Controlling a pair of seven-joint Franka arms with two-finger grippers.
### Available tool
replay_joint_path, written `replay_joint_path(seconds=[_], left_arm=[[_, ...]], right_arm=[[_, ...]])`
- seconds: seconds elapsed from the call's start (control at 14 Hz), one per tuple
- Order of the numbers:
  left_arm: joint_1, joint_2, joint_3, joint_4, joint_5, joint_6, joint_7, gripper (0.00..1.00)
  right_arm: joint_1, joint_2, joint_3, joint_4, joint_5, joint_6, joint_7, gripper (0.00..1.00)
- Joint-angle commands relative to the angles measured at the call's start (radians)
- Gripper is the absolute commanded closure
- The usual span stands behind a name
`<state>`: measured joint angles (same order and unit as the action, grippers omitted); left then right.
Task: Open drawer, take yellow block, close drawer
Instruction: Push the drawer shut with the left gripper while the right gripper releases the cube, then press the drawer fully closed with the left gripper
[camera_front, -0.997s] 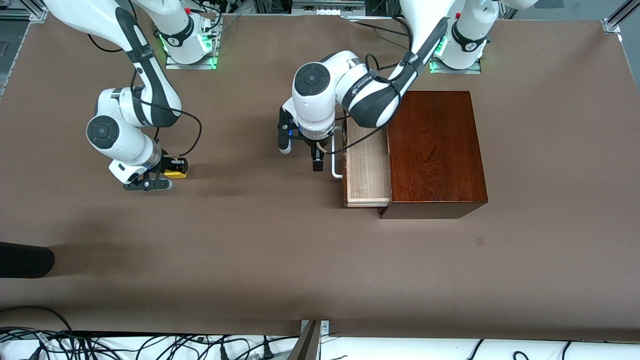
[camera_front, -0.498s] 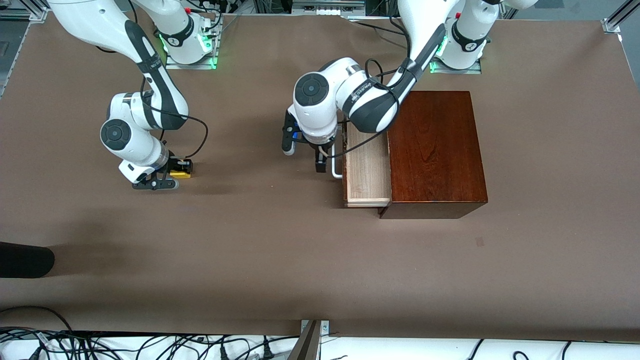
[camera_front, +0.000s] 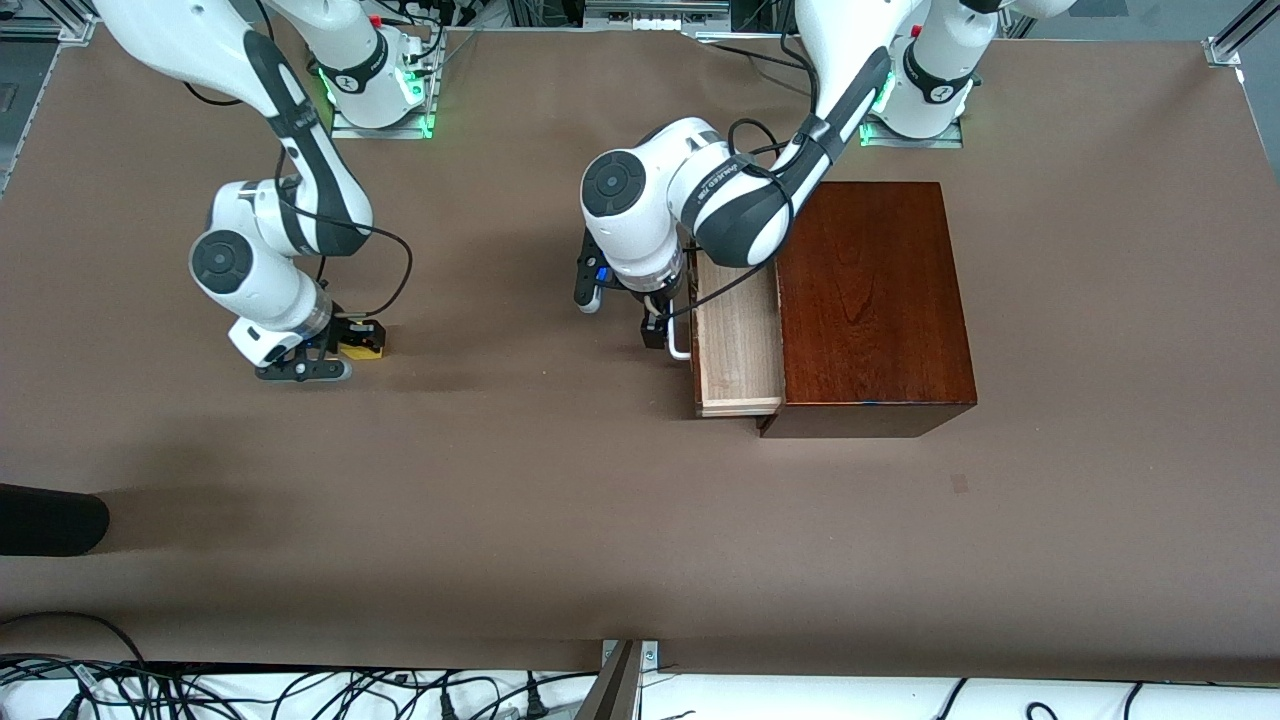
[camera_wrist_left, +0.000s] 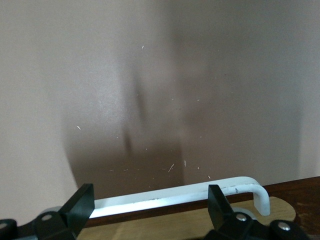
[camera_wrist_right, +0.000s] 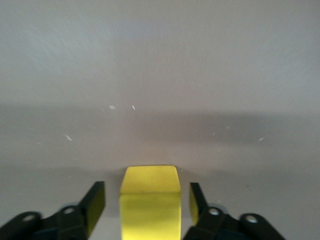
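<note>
Both arms (camera_front: 300, 150) are showing glossy white shells with dark grey joint bands and round dark end caps. Black cables are looping along each forearm. Green lights are glowing at both bases (camera_front: 375, 95). Fingers (camera_wrist_right: 95, 202) are showing black, with silver screws.

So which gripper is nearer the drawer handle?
Left. The left gripper is at the drawer handle; the right gripper is around the yellow block, toward the right arm's table end.

Yellow block (camera_wrist_right: 149, 200); pale drawer (camera_front: 738, 340), white handle (camera_wrist_left: 175, 198); glossy red-brown box (camera_front: 870, 300); brown table (camera_front: 500, 500).
</note>
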<state>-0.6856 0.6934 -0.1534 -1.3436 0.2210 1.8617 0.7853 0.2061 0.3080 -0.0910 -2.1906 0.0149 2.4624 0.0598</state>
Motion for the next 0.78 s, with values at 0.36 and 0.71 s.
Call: replay_joint_path(seconds=[0.36, 0.71], left_arm=[[0.026, -0.014, 0.035, -0.012, 0.107, -0.266, -0.001, 0.00], [0.028, -0.023, 0.066, -0.009, 0.107, -0.323, 0.000, 0.00]], right_arm=[[-0.008, -0.185, 0.063, 0.539, 0.008, -0.762, -0.046, 0.00], [-0.008, -0.306, 0.076, 0.635, 0.016, -0.973, -0.112, 0.00]])
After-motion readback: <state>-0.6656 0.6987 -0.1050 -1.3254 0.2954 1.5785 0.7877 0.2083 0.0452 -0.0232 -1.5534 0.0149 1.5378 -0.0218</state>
